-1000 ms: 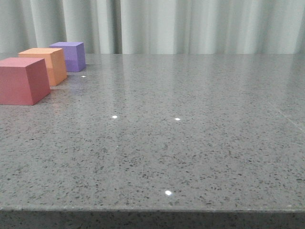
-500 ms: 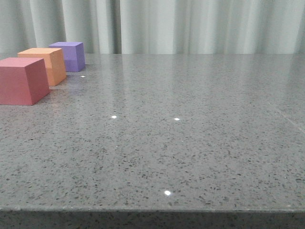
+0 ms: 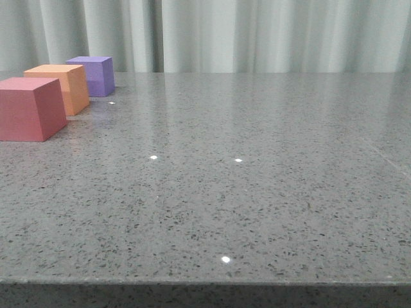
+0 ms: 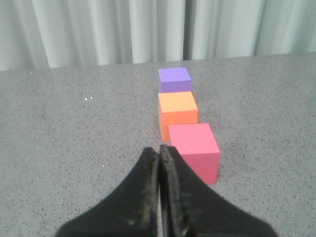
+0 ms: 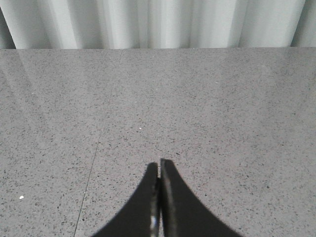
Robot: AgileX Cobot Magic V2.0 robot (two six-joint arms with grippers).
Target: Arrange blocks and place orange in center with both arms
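blocks lined up on worktop point(image 3: 257, 192), orange cube point(image 4: 177, 114) centred between purple cube point(image 4: 174, 79) beyond and red-pink cube point(image 4: 194, 149) nearer. lay just ahead of left pincer point(image 4: 159, 150), closed and empty; right pincer point(image 5: 159, 165) likewise, well apart.

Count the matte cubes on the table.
3, in a row at the table's left: red-pink matte cube nearest, orange matte cube in the middle, purple matte cube farthest. None looks hidden.

No text, label, brand, number or sign can be read anywhere.
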